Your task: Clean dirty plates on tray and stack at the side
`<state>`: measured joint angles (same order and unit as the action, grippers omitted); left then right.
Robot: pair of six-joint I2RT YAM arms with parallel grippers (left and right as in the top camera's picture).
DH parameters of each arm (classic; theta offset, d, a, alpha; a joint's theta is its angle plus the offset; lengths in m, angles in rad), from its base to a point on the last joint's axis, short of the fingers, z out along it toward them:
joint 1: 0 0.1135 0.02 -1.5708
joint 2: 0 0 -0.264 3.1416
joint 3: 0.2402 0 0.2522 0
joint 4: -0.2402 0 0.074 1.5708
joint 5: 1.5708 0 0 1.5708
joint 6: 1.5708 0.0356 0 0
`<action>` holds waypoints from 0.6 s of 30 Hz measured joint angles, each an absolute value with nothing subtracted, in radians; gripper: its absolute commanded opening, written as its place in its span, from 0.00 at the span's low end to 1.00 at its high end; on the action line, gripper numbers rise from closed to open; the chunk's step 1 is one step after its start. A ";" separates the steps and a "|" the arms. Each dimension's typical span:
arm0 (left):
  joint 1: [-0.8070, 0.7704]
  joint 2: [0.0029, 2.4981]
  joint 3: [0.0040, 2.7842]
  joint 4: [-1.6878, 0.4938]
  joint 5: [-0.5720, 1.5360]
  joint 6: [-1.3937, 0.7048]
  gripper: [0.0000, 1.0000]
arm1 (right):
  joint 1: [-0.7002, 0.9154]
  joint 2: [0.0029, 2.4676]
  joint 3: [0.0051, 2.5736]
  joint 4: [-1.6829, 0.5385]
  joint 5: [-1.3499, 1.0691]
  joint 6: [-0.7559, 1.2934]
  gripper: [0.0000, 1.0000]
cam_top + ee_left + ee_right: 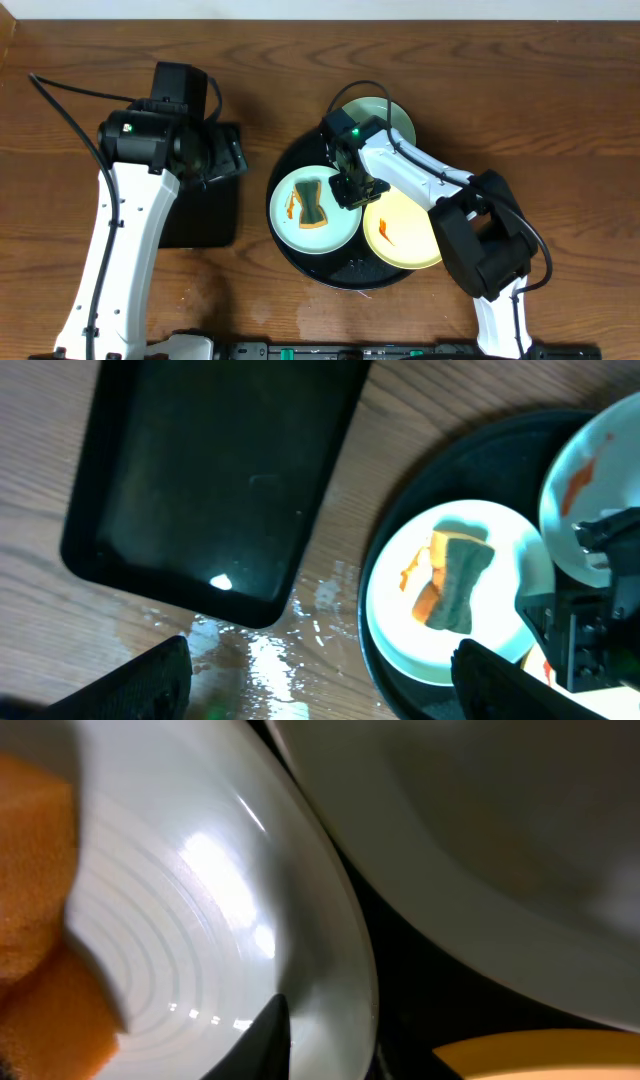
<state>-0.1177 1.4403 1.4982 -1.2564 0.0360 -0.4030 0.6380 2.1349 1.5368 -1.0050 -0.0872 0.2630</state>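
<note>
Overhead shows the large round black tray with a raised rim (pixel 345 272) at mid-table, carrying all three dirty plates. A pale mint-blue shallow plate (pixel 332 238) is on its left and a pale yellow plate (pixel 412 245) smeared orange on its right. A second pale plate (pixel 392 112) sits at the far edge, half under the arm. On the mint plate lies an orange sponge with a dark green scrub face (pixel 311 203), its long axis running far-to-near.

The right gripper (pixel 356 186) sits at that plate's right rim, so the sponge lies just to its left — this arm is by far the nearer. Its fingers are nearly closed, though whether they are still moving I cannot tell; the right wrist view shows only one dark tip over a glossy, concentric-ridged surface.

The left gripper (pixel 320 648) hangs spread wide and empty over a rectangular black tray (pixel 205 215). Nothing is stacked at the side yet.
</note>
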 measured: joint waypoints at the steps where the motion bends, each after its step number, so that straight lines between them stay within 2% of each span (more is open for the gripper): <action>1: -0.118 1.440 1.498 -1.254 0.047 -0.403 0.83 | 0.638 2.135 1.537 -1.005 -0.084 0.263 0.17; 8: -0.118 1.442 1.498 -1.254 0.098 -0.403 0.83 | 0.633 2.133 1.537 -1.005 -0.073 0.272 0.02; 12: -0.118 1.462 1.498 -1.264 0.131 -0.402 0.84 | 0.633 2.131 1.538 -1.002 -0.082 0.274 0.02; 13: -0.118 1.471 1.498 -1.270 0.141 -0.398 0.90 | 0.633 2.131 1.538 -1.000 -0.085 0.274 0.01; 15: -0.119 1.494 1.498 -1.275 0.167 -0.378 0.92 | 0.633 2.131 1.538 -0.998 -0.087 0.274 0.01; 17: -0.124 1.520 1.498 -1.275 0.187 -0.367 0.93 | 0.633 2.131 1.538 -0.997 -0.088 0.274 0.01; 18: -0.126 1.533 1.498 -1.275 0.194 -0.364 0.88 | 0.633 2.131 1.538 -0.997 -0.088 0.274 0.01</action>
